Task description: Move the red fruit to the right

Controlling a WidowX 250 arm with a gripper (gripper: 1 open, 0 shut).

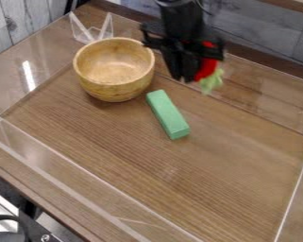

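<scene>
The red fruit [210, 68] hangs above the table, right of the wooden bowl, its light green leafy top [213, 83] pointing down to the right. My black gripper [189, 64] comes down from the top edge and is shut on the red fruit. Most of the fruit is hidden behind the fingers. The fruit is clear of the bowl and above the far middle of the table.
An empty wooden bowl [113, 69] stands at the far left. A green rectangular block [168, 114] lies just right of it, towards the middle. A clear wall [293, 194] rings the wooden tabletop [179, 180].
</scene>
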